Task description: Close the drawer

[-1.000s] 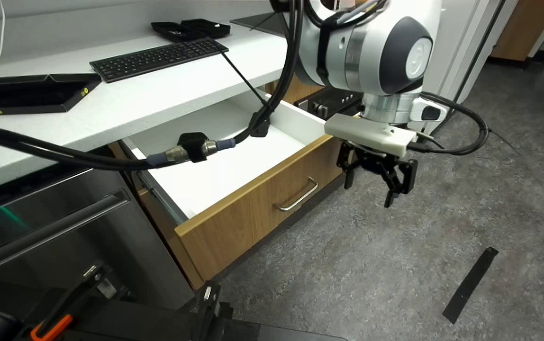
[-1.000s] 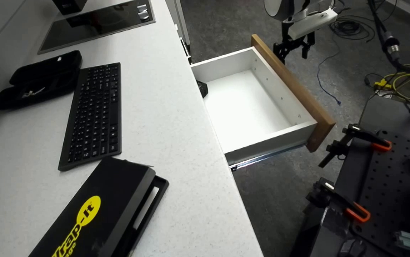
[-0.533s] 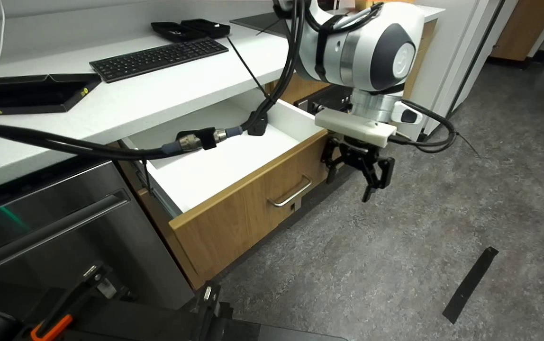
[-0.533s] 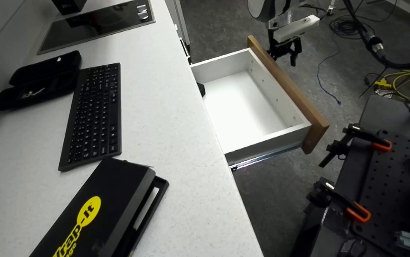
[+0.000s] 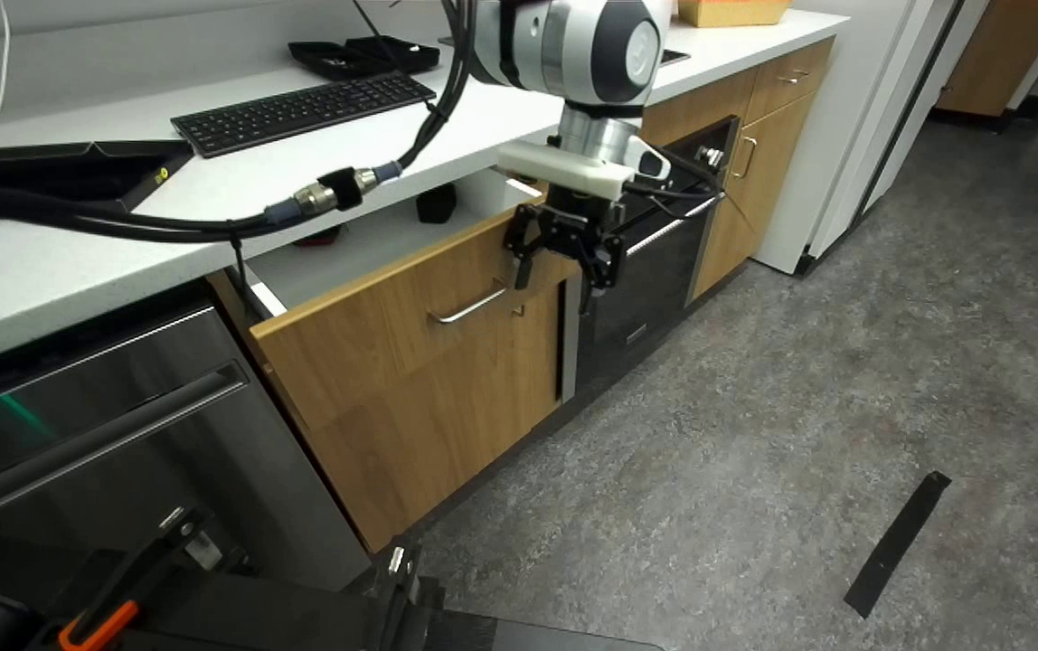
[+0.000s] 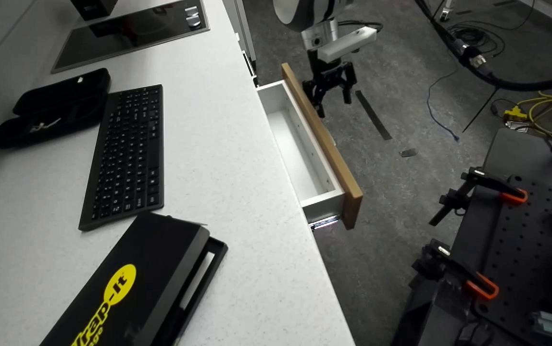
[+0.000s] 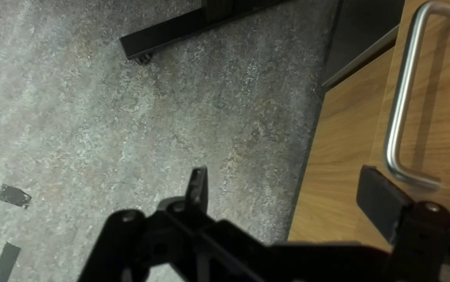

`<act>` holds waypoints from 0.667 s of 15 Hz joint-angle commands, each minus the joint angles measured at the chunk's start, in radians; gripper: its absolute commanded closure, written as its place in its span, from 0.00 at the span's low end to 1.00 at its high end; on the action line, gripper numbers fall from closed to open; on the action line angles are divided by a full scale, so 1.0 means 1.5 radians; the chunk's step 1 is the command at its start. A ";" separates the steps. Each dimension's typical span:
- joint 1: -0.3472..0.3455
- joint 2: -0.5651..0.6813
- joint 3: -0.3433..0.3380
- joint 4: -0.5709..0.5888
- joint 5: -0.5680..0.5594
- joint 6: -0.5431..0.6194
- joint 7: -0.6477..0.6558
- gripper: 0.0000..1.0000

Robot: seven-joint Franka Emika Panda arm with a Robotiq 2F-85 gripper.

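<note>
1. Nearest, bottom of the wrist view: the gripper (image 7: 283, 173), fingers spread, grasping nothing; its side is likely against the drawer (image 5: 352, 348), placed to push it home.
2. Upper right there: the handle (image 7: 400, 94), ungripped, since pushing should need no hold.
3. Left of centre in an exterior view: the drawer, partly open, a dark object (image 5: 436, 204) towards its back.
4. Left in an exterior view: the case (image 6: 64, 93), open, a small pale item (image 6: 45, 125) inside.
5. Bottom left there: the box (image 6: 158, 259), contents hidden.

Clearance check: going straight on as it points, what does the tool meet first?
Probably the mottled gray floor: the open tool points down. It sits close by the drawer front and bar handle, so a graze there is possible; depth is unclear.
</note>
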 commanded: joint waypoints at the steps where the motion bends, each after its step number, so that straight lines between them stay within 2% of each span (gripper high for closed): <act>1: 0.035 0.062 0.014 0.120 0.024 -0.075 -0.004 0.00; 4: 0.054 0.120 0.015 0.220 0.021 -0.138 0.011 0.00; 5: 0.058 0.061 0.006 0.122 0.011 -0.079 0.001 0.00; 8: 0.063 0.097 0.007 0.175 0.010 -0.107 0.002 0.00; 10: 0.057 0.107 -0.001 0.172 0.008 -0.090 0.004 0.00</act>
